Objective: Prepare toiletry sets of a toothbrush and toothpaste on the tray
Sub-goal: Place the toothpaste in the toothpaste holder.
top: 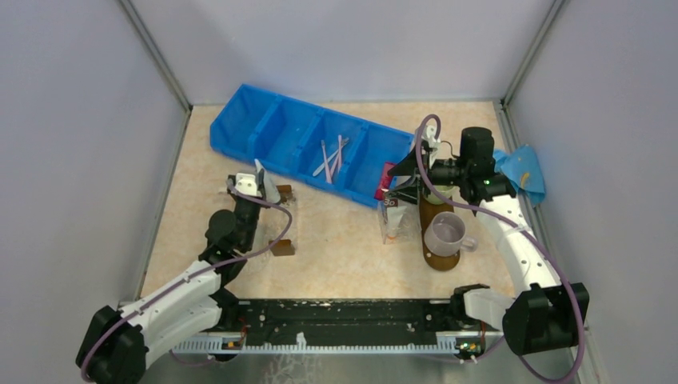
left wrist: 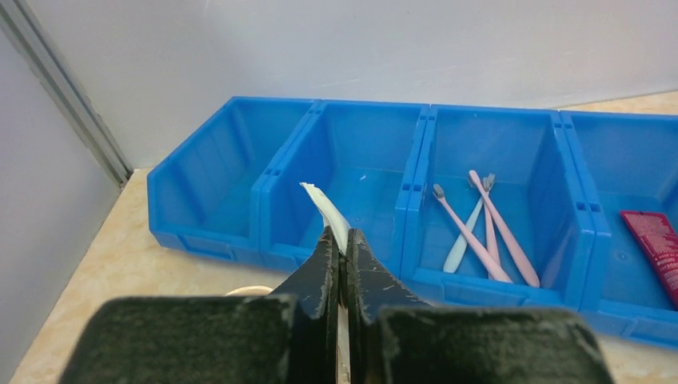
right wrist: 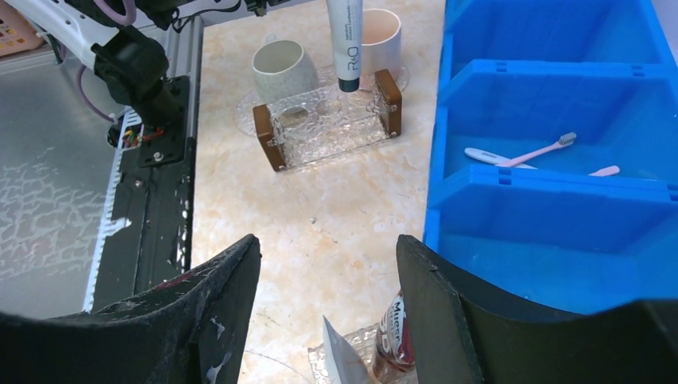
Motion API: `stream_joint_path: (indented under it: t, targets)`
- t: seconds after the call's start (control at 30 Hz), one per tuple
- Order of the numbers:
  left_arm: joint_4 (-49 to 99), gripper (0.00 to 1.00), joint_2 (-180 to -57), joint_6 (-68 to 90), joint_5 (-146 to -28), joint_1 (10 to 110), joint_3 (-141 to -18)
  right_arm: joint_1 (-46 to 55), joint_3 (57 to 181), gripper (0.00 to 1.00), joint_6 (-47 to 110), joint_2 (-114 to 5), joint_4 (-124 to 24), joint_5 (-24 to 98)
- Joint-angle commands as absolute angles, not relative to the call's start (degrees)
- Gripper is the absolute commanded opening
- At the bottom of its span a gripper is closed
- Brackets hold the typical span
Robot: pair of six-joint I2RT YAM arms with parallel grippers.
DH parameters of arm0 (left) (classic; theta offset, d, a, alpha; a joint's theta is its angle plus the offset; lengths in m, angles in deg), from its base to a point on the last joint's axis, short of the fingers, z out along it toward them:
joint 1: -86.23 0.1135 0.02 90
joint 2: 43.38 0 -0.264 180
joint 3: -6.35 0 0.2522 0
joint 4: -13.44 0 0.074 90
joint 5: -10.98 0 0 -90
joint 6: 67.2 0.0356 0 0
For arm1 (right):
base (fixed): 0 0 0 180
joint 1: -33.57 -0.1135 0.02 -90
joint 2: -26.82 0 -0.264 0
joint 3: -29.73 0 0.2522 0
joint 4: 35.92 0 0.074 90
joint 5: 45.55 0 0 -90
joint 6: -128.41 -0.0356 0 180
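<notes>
In my left wrist view, low centre, the left gripper point(left wrist: 340, 238) is clenched on the flat end of a white toothpaste tube point(left wrist: 324, 205). Beyond it, the blue bin point(left wrist: 416, 180) holds 4 toothbrushes point(left wrist: 480, 232) in 1 compartment and a red tube point(left wrist: 656, 240) in the next, at right. The right gripper point(right wrist: 326, 256) is released, its fingers wide apart above a dark red tube point(right wrist: 396, 344) standing in a clear holder point(right wrist: 356, 364). From above, the tray point(top: 439, 261) lies right of centre, with 2 mugs point(top: 444, 232) on it.
</notes>
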State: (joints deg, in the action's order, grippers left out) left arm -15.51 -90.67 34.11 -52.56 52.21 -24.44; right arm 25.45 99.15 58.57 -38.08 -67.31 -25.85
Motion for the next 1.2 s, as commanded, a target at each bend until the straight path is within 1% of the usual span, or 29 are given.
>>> stream_joint_path:
  t: [0.0,0.2,1.07,1.17]
  targets:
    - [-22.6,0.00,-91.9,33.0,-56.5,53.6,-23.7,25.8,101.0,0.63,59.1,-36.7,-66.5,-26.3]
    - [-23.4,0.00,-93.3,32.0,-58.5,54.1,-23.6,25.7,101.0,0.63,59.2,-36.7,-66.5,-26.2]
    - [-28.6,0.00,-99.6,32.9,-59.6,55.6,-21.1,26.0,101.1,0.63,59.4,-36.5,-66.6,-26.4]
    - [-28.8,0.05,-99.5,32.6,-60.1,55.6,-20.6,26.0,101.1,0.63,59.4,-36.5,-66.7,-26.5]
